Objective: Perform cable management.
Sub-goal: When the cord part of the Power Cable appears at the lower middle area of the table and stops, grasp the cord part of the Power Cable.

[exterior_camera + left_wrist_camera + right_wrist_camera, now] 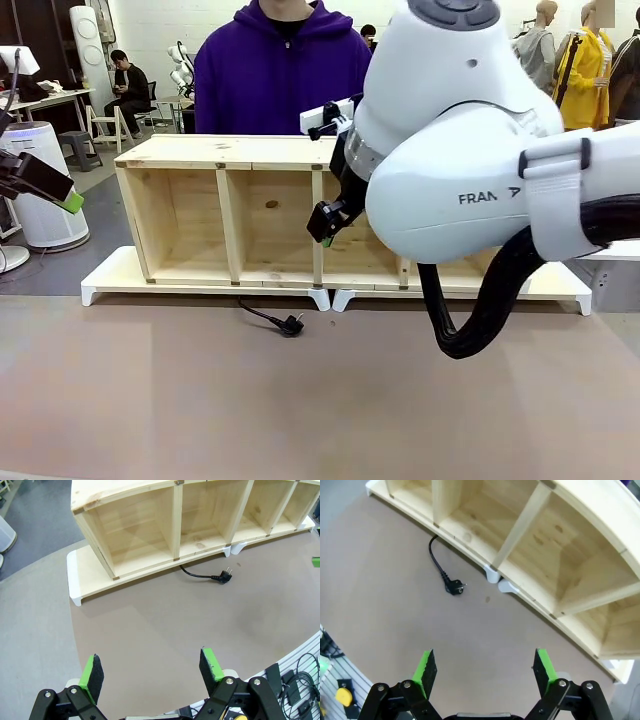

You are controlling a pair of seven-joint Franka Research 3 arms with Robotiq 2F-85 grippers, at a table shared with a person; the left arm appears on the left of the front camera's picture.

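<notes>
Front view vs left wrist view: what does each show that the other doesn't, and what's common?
Front view: a person in a purple top behind the wooden shelf, and the right arm covering the shelf's right half. Left wrist view: the left gripper seen along its own open fingers, plus loose black cords past the near edge of the brown table. Both: the shelf on its white risers, and the cable with its plug lying on the table in front.
</notes>
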